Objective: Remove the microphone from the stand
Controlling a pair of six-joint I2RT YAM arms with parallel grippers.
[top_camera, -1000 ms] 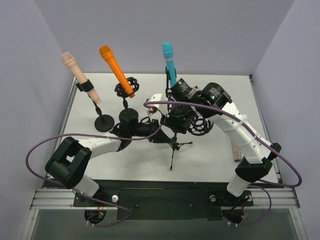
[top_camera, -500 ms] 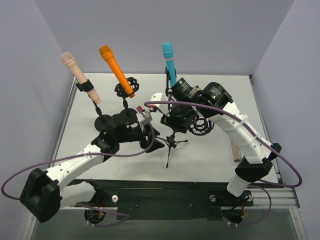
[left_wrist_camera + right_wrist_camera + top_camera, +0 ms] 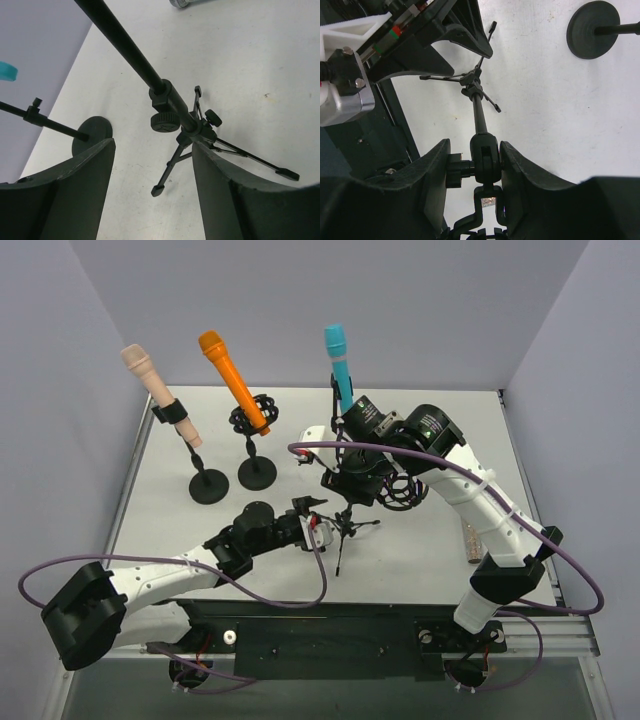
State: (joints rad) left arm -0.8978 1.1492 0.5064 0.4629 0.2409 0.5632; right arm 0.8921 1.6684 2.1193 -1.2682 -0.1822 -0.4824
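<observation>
The blue microphone (image 3: 340, 365) stands tilted on a round-based stand behind a black tripod stand (image 3: 342, 530). My right gripper (image 3: 352, 432) is shut on the tripod's swivel joint (image 3: 485, 159), just under the clip. The pole runs down from there to the tripod legs (image 3: 470, 82). My left gripper (image 3: 318, 526) is open and low beside the tripod's hub (image 3: 187, 125). Its fingers (image 3: 75, 190) hold nothing, and one tripod foot lies on the table between them. The pole (image 3: 135, 55) rises past the fingers toward the upper left.
An orange microphone (image 3: 232, 380) and a beige microphone (image 3: 160, 390) stand on round-based stands (image 3: 257, 473) (image 3: 209, 486) at the back left. A black shock mount (image 3: 405, 492) lies under my right arm. A small brownish bar (image 3: 472, 540) lies at the right.
My left gripper has opened and let go near the tripod. The left gripper still sits low by the tripod's legs. The right arm has not moved.
</observation>
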